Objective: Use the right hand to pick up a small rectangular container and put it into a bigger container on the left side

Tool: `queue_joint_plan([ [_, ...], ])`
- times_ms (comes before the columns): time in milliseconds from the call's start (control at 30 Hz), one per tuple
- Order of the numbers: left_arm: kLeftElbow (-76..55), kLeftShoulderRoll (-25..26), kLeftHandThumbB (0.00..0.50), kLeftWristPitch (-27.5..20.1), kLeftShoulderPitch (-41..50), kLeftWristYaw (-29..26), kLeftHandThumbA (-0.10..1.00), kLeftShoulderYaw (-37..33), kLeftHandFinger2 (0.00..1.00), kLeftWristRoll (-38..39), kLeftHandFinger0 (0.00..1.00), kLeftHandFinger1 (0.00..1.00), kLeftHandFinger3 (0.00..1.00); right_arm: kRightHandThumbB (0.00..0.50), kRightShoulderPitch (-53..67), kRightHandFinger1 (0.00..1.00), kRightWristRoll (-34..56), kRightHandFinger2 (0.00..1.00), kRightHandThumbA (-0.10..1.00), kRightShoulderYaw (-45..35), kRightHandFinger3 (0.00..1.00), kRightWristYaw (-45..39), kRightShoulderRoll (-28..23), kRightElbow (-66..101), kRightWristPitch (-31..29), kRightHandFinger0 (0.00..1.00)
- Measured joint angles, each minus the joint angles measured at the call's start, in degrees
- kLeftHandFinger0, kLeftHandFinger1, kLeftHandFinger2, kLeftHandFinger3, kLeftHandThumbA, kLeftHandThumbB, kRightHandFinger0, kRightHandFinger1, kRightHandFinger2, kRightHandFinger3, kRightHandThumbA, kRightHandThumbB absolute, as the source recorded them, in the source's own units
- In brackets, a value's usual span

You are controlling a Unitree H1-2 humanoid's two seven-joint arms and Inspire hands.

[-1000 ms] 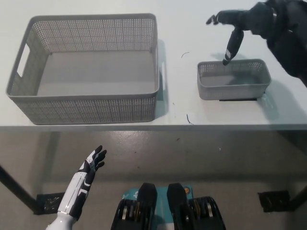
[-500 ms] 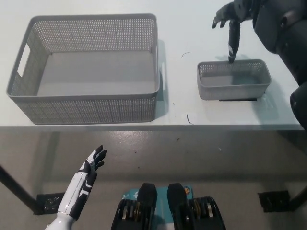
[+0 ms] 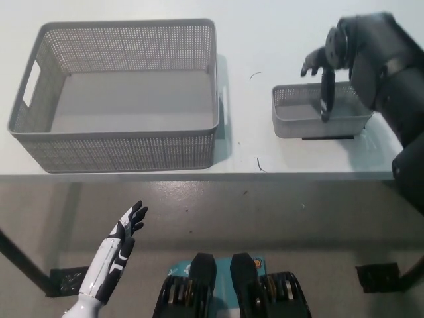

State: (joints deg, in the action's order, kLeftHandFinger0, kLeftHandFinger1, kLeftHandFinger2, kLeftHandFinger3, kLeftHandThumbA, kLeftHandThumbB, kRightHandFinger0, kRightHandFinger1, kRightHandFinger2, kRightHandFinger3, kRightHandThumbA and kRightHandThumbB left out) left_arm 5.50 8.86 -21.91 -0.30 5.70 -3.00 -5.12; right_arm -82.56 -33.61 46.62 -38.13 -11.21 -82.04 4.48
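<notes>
We see our black right hand (image 3: 324, 73) at about two o'clock in the head view, poised over the small rectangular container (image 3: 322, 111), with one finger pointing down above its open top and the others spread out above the far rim; the fingers are apart and grip nothing that we can make out, though whether the lowered finger touches the container's rim we cannot tell. The small rectangular container is a grey perforated bin standing upright on the white desk (image 3: 265, 40), near the front edge at roughly three o'clock. The bigger container (image 3: 126, 149), a grey perforated basket with cut-out handles, sits on the same desk at around ten o'clock, well apart from the small one, with bare desk between them. A couple of thin dark marks show on the desk between the two. Our white left hand (image 3: 127, 228) rests below the desk edge at about seven o'clock, fingers loosely spread and holding nothing.
</notes>
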Motion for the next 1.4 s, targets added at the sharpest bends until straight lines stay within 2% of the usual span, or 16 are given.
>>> queue_joint_plan([
  [200,-0.06,0.1,0.303,0.01,-0.07,0.01,1.0,0.1,1.0,-0.08,1.0,1.0,1.0,0.474,2.76,1.0,-0.06,1.0,1.0,-1.58,1.0,4.37,-0.01,-0.1,-0.34,1.0],
  [633,-0.05,0.13,0.311,-0.01,-0.52,0.01,1.0,0.15,1.0,-0.05,1.0,1.0,1.0,0.394,5.18,1.0,-0.38,1.0,1.0,-4.03,1.0,9.34,-0.12,-0.71,-1.4,1.0],
  [700,-0.05,0.14,0.308,0.0,-0.54,0.02,1.0,0.17,1.0,-0.03,1.0,1.0,1.0,0.319,6.01,1.0,-0.66,1.0,0.73,-4.17,1.0,11.04,-0.1,-0.8,-1.08,1.0],
  [733,-0.04,0.13,0.31,0.0,-0.54,0.01,1.0,0.18,1.0,-0.03,1.0,1.0,1.0,0.217,6.27,1.0,-0.67,1.0,0.35,-4.42,1.0,11.85,-0.09,-0.8,-1.01,1.0],
  [800,0.02,0.12,0.314,0.02,-0.54,0.01,1.0,0.17,1.0,-0.02,1.0,1.0,1.0,0.197,6.8,0.86,-0.68,0.93,0.07,-4.89,1.0,14.41,-0.09,-0.75,-1.07,0.74],
  [833,0.02,0.11,0.314,0.03,-0.54,0.01,1.0,0.16,1.0,-0.02,1.0,1.0,1.0,0.202,7.15,1.0,-0.75,1.0,-0.07,-4.93,0.85,15.91,-0.1,-0.75,-1.16,1.0],
  [867,0.04,0.11,0.312,0.05,-0.54,0.01,1.0,0.16,1.0,-0.02,1.0,1.0,1.0,0.203,7.3,0.69,-0.84,0.73,-0.09,-4.92,0.87,16.62,-0.1,-0.75,-1.23,0.66],
  [900,0.09,0.11,0.311,0.06,-0.54,0.01,1.0,0.16,1.0,-0.03,1.0,1.0,1.0,0.201,7.47,0.62,-0.91,0.67,-0.08,-4.95,0.87,17.91,-0.16,-0.75,-1.35,0.58],
  [933,0.13,0.11,0.305,0.07,-0.54,0.01,1.0,0.16,1.0,-0.03,1.0,1.0,1.0,0.219,7.58,0.33,-0.91,0.43,-0.08,-5.0,0.74,18.77,-0.22,-0.75,-1.45,0.25],
  [1100,0.24,0.11,0.301,0.1,-0.54,0.01,1.0,0.16,1.0,-0.04,1.0,1.0,1.0,0.185,8.31,0.22,-0.95,0.35,-0.1,-5.73,0.7,24.29,-0.62,-0.76,-2.15,0.12],
  [1133,0.24,0.11,0.303,0.11,-0.54,0.01,1.0,0.16,1.0,-0.04,1.0,1.0,1.0,0.19,8.45,0.16,-0.94,0.29,-0.1,-5.85,0.51,25.05,-0.72,-0.76,-2.37,0.04],
  [1233,0.24,0.11,0.304,0.12,-0.55,0.01,1.0,0.16,1.0,-0.04,1.0,1.0,1.0,0.198,8.68,0.05,-0.95,0.2,-0.1,-6.39,0.33,27.31,-1.02,-0.76,-3.13,0.0],
  [1300,0.24,0.11,0.305,0.12,-0.55,0.01,1.0,0.16,1.0,-0.04,1.0,1.0,1.0,0.186,8.65,0.15,-0.9,0.33,-0.1,-7.33,0.32,29.55,-1.41,-0.73,-3.98,0.05],
  [1333,0.24,0.11,0.304,0.13,-0.55,0.01,1.0,0.16,1.0,-0.04,1.0,1.0,1.0,0.175,8.58,0.41,-0.88,0.74,-0.1,-7.88,0.63,30.42,-1.62,-0.7,-4.39,0.08],
  [1367,0.24,0.12,0.302,0.14,-0.55,0.01,1.0,0.17,1.0,-0.04,1.0,1.0,1.0,0.133,8.43,0.57,-0.86,0.93,-0.1,-8.36,0.9,31.2,-1.81,-0.67,-4.77,0.12],
  [1400,0.24,0.12,0.301,0.14,-0.56,0.01,1.0,0.17,1.0,-0.04,1.0,1.0,1.0,0.129,8.2,0.6,-0.84,0.92,-0.1,-8.85,1.0,32.13,-2.03,-0.62,-5.34,0.1],
])
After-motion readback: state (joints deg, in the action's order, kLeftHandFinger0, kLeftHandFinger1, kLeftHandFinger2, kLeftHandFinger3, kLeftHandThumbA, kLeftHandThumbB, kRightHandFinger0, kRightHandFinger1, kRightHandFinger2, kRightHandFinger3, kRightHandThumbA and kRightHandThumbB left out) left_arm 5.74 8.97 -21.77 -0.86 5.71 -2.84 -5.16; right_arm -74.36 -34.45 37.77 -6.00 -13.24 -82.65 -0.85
